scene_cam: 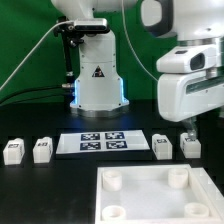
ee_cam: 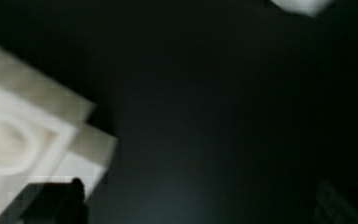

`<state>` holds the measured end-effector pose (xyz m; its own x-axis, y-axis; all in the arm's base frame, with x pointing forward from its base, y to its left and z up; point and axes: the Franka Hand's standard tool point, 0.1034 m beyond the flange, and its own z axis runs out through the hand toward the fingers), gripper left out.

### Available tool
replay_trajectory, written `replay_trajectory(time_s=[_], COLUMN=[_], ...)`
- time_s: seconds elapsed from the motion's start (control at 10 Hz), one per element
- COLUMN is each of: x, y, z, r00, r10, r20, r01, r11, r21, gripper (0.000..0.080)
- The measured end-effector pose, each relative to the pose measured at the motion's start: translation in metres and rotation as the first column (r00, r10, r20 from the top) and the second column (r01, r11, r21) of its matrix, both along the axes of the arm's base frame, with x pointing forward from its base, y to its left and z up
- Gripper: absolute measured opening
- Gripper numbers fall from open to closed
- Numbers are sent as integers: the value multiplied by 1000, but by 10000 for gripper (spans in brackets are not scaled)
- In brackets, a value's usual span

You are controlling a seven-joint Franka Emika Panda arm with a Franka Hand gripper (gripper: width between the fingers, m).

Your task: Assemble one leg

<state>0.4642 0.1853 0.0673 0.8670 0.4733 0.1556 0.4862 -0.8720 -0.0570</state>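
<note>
One leg (scene_cam: 190, 147) is seen on the worktop (scene_cam: 130, 165) at the exterior view's right, just under the gripper (scene_cam: 189, 130); jaws spread, empty. If approached off-centre, it could be toppled.

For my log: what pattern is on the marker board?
White marker board with four black-and-white tags; clearest in exterior view.

This is a robotics laboratory. A white robot arm base (scene_cam: 98, 80) with a black warning triangle and a blue glowing ring stands on a matte black worktop (scene_cam: 40, 190) before a plain green backdrop (scene_cam: 25, 40). A flat white marker board (scene_cam: 102, 143) with four black-and-white tags lies there; a small white plastic rectangular leg (scene_cam: 41, 150) carries one too.
</note>
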Motion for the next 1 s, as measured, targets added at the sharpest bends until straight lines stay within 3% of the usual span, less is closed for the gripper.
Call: replay_trajectory(time_s=[0.3,0.4,0.5,0.7,0.8,1.0], x=[-4,-13,-22,-21,-25,-38], y=[0,2,4,3,2,-1], z=[-4,-12,-16,-13,-15,-14], r00=[959,915,905,914,912,861], r10=[-279,-395,-413,-394,-388,-391], r20=[-55,-77,-101,-100,-133,-324], r01=[281,399,418,399,393,372], r11=[959,916,908,917,920,920], r21=[35,48,38,34,9,-122], gripper=[649,649,649,649,649,649])
